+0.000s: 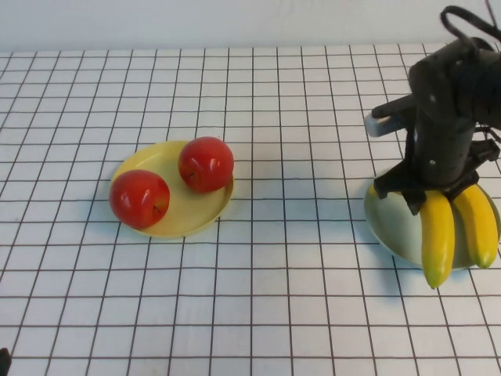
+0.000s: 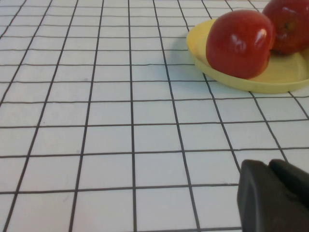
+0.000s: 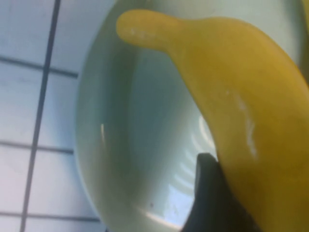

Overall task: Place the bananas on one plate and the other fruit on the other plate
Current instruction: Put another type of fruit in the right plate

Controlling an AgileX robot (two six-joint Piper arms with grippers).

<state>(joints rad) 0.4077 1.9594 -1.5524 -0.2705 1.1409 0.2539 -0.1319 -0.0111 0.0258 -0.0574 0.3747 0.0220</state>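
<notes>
Two yellow bananas lie side by side on the pale blue-green plate at the right: one nearer the middle, the other to its right. My right gripper is right above the plate, shut on the far end of the nearer banana. One dark finger presses against it; the other is hidden. Two red apples sit on the pale yellow plate at left centre. My left gripper is shut and empty, low over the table in front of that plate.
The table is a white cloth with a black grid. The right arm's dark body rises over the far side of the blue-green plate. Only a tip of the left arm shows at the high view's bottom left corner.
</notes>
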